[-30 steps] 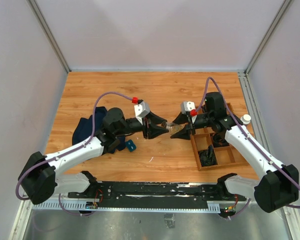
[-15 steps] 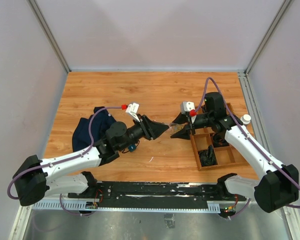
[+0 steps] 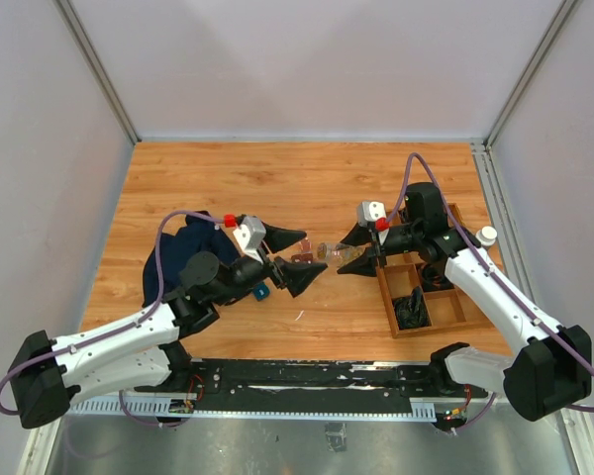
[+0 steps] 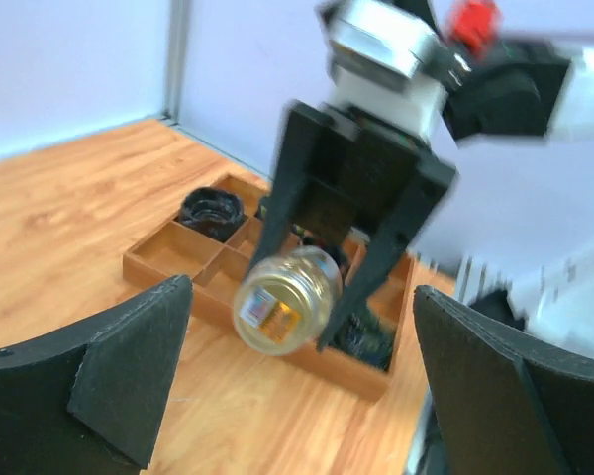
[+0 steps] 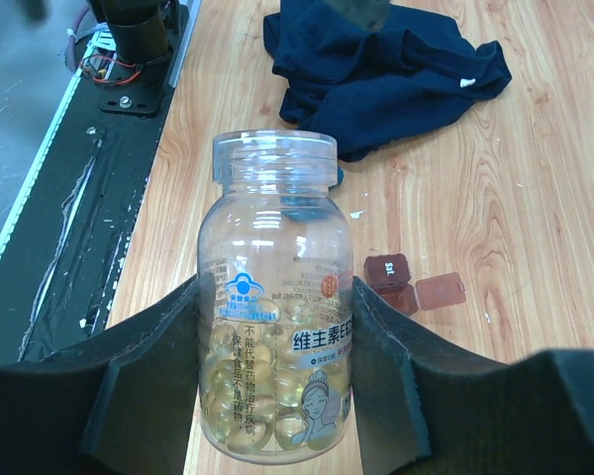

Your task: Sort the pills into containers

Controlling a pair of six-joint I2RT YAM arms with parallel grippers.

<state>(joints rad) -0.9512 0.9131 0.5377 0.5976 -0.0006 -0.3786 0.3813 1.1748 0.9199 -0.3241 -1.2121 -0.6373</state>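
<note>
Wood-grain tabletop [image 3: 376,188]; clear round plastic bottle [image 5: 275,327] of yellow capsules, label reading 维生素E, is clamped in the right gripper [image 5: 275,386]; left gripper [image 3: 299,257] gapes wide, empty, facing the bottle's mouth; small reddish-brown plastic container [image 5: 389,282] lies open near that mouth.

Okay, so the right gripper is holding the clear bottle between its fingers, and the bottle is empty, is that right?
Not quite. The right gripper does hold the clear bottle between its fingers, but the bottle is not empty. The right wrist view shows yellowish capsules filling its lower part.
</note>
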